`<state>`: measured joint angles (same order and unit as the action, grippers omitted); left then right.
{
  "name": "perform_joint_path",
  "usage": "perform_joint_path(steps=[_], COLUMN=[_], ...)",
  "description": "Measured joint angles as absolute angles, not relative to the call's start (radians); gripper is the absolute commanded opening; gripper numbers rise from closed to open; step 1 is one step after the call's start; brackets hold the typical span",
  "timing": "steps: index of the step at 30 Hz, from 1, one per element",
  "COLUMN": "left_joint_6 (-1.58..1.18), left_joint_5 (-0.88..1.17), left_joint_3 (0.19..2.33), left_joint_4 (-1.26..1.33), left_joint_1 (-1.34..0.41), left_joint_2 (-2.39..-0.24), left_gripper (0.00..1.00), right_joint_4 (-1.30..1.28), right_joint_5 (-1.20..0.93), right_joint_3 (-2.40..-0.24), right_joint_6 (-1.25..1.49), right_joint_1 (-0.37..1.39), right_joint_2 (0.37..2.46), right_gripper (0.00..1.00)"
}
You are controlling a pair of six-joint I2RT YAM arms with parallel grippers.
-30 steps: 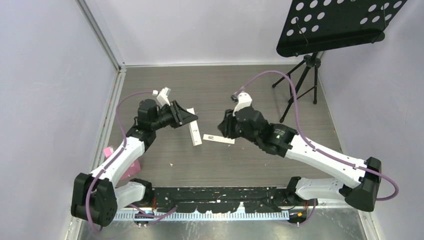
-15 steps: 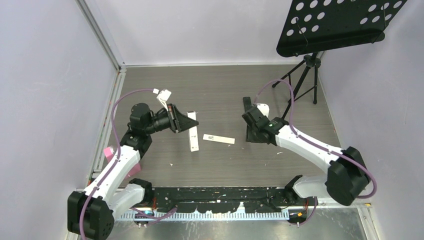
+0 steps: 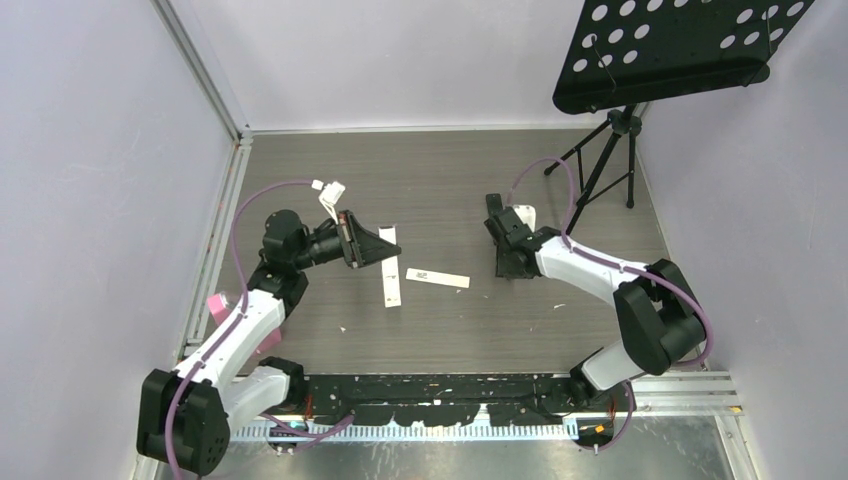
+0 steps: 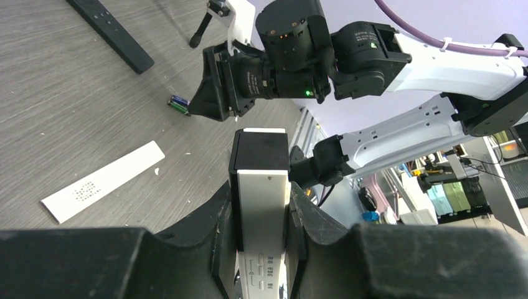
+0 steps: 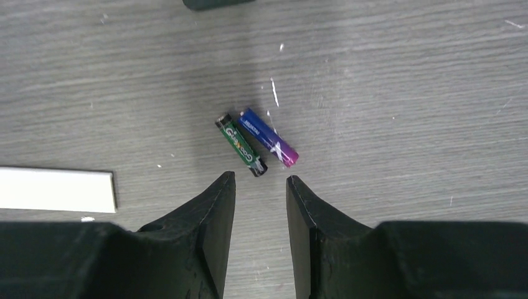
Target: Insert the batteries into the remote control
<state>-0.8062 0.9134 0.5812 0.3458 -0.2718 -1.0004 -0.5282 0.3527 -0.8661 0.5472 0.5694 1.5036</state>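
Nothing was loaded yet.
Left claw (image 4: 261, 208) gripped the remote (image 4: 263, 177); right claw (image 5: 260, 202), half-open and empty, hung over two batteries (image 5: 241, 145) lying on the bench (image 5: 405, 93).

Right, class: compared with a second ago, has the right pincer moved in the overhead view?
Yes. The right pincer has swung rightward, away from the white strip it hovered beside, toward the tripod.
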Motion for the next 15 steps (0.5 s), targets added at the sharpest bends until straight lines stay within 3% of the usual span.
perform_joint_path(steps=[8,15], left_joint_6=[-0.832,-0.834], left_joint_5=[0.920,0.920], left_joint_3=[0.566,0.566], left_joint_4=[0.370,0.372], left_joint_1=[-0.272,-0.272], left_joint_2=[-1.004,-1.027], left_gripper=[0.00,0.00], right_joint_4=[-0.475,-0.453], right_joint_5=[0.354,0.354], right_joint_3=[-0.866,-0.866], right_joint_6=[0.568,0.625], right_joint_1=[0.523,0.501], right_joint_2=[1.504,1.541], right_gripper=[0.30,0.31])
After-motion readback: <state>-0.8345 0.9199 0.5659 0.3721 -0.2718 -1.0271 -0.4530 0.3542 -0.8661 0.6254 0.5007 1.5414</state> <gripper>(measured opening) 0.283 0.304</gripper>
